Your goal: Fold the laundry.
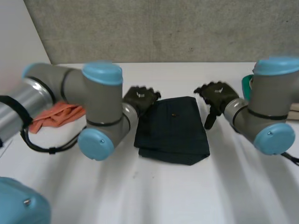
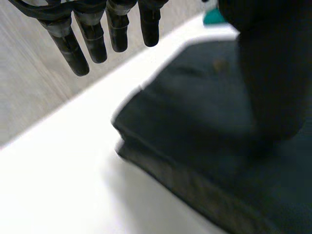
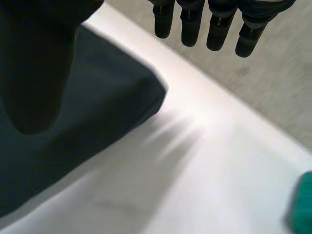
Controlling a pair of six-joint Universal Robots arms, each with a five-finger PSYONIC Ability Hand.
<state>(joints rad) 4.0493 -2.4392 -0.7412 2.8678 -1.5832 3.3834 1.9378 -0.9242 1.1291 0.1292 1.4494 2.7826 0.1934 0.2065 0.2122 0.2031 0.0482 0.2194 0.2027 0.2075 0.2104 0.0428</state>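
Head view: a dark cloth [image 1: 172,128] lies in the middle of the white table [image 1: 154,196]. It is folded into a rough rectangle, with stacked layers showing along its near left edge and a small pale speck near its far middle. The left hand [image 1: 140,99] sits at the cloth's far left corner and the right hand [image 1: 217,95] at its far right corner. A crumpled orange cloth [image 1: 58,114] lies well to the left, partly behind the left arm. A teal object [image 1: 246,84] peeks out beside the right arm.

Left wrist view: the left hand's fingers [image 2: 97,34] hang straight and spread apart over bare table just beyond the cloth's corner, holding nothing. The thumb [image 2: 273,73] hangs over the cloth, whose folded layers show as steps at the edge.

Right wrist view: the right hand's fingers [image 3: 214,24] are straight and apart over bare table past the cloth's rounded corner, holding nothing. The thumb [image 3: 34,63] hangs over the smooth dark fabric.
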